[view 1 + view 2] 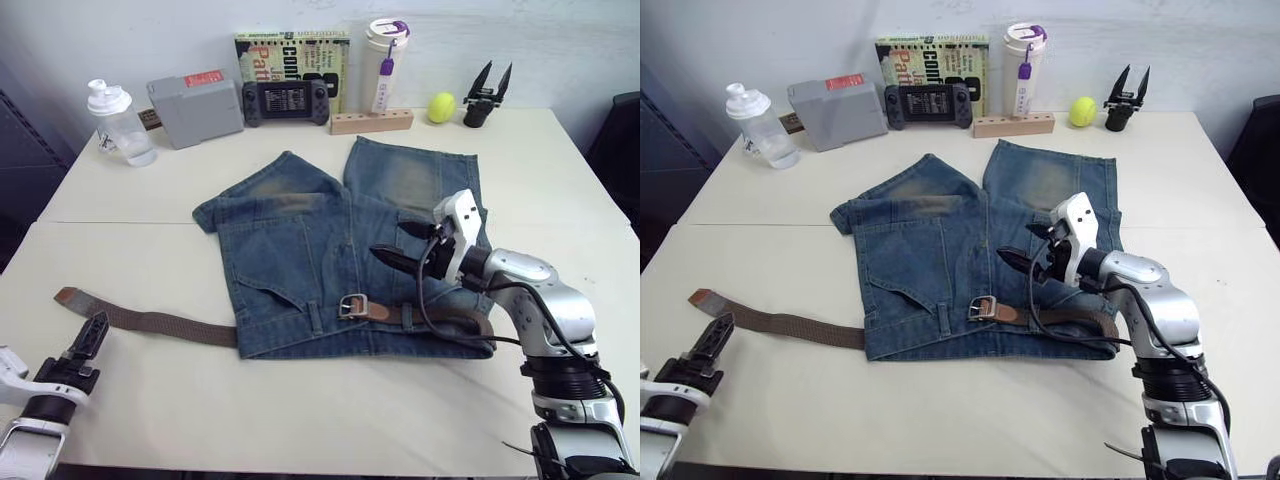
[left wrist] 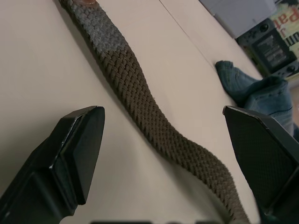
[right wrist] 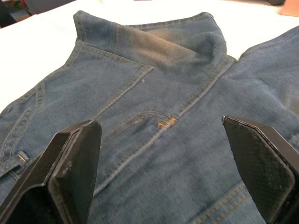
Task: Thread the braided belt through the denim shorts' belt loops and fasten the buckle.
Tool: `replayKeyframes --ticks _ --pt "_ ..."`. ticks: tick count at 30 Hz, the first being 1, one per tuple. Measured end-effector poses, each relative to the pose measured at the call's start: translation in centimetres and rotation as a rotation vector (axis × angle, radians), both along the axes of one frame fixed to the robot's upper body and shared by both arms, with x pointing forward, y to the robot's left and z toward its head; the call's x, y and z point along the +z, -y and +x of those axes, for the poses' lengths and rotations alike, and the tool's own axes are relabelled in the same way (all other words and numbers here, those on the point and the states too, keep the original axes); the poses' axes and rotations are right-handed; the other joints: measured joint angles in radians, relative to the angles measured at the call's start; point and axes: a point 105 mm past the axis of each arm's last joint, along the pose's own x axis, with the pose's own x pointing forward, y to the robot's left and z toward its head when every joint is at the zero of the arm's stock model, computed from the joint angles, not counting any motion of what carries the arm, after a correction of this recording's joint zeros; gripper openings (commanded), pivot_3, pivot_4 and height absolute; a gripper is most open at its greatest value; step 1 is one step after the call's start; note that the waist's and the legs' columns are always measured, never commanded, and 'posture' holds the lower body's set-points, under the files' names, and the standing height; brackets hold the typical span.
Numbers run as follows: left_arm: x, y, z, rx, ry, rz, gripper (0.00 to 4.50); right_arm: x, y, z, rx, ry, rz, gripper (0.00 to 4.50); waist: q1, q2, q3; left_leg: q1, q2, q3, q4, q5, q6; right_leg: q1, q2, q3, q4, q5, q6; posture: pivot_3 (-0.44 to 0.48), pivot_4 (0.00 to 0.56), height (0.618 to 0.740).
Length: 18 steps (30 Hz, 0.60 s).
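Right tool [image 1: 395, 243] spread wide above the denim shorts [image 1: 300, 250] — left tool [image 1: 88, 338] likewise apart, straddling the braided belt [image 2: 140, 98].

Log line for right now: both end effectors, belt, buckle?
left end effector: open, over belt tail | right end effector: open, above shorts | buckle: on waistband, fastening unclear

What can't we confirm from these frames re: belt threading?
- Which belt loops hold the braided belt: too small in the eye views.
- Whether the buckle pin is engaged: too small.
- Belt past the right tool: partly hidden by that arm in the eye views.
- Belt in left wrist view: cut off by the edge.
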Motion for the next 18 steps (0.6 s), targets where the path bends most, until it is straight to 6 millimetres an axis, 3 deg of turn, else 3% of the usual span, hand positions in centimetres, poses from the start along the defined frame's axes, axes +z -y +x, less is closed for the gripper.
replayKeyframes --ticks 14,18 --pt "-0.1 2.1 0.9 -0.041 -0.016 -0.237 4.42 -0.7 0.4 -0.4 0.001 -0.004 -0.015 4.39 0.016 0.0 0.0 0.002 0.01 0.02 0.001 -0.006 0.0 -0.003 0.012 0.016 -0.006 0.003 0.0 0.0 0.15 0.708" --pt "-0.1 4.3 0.3 -0.056 -0.007 -0.374 4.42 -0.3 0.5 -0.6 0.005 0.016 -0.027 4.39 0.018 0.0 0.0 0.003 0.016 0.022 0.002 -0.009 0.002 -0.003 0.013 0.02 -0.01 0.004 0.001 0.0 0.15 0.708"
